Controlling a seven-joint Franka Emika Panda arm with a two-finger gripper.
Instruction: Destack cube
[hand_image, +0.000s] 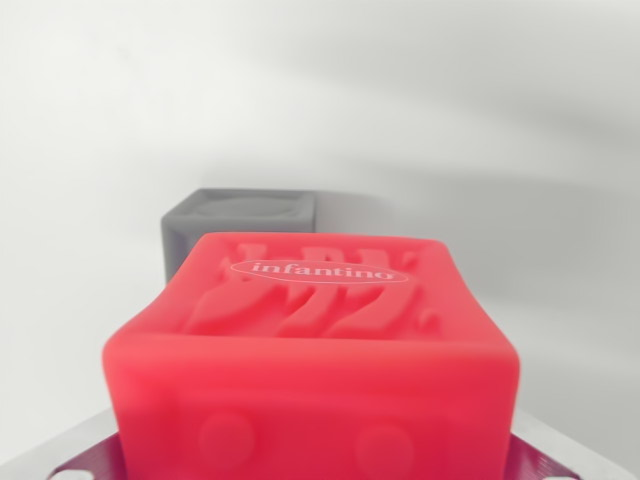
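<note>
Two cubes are in the wrist view; one red cube (320, 350), close to the camera and filling the lower half, with one oval label reading "infantino" on its upper face and two round embossed discs on its near side; one grey cube (238, 228), behind the red one and partly hidden by it; one pale, plain surface (90, 150) lies beneath and around both.

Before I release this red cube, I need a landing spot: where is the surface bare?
Bare white surface lies to the wrist view's left of the grey cube and, wider, to its right. The middle is crowded: the red cube fills the foreground with the grey one directly behind it. The gripper's fingertips are not visible.
</note>
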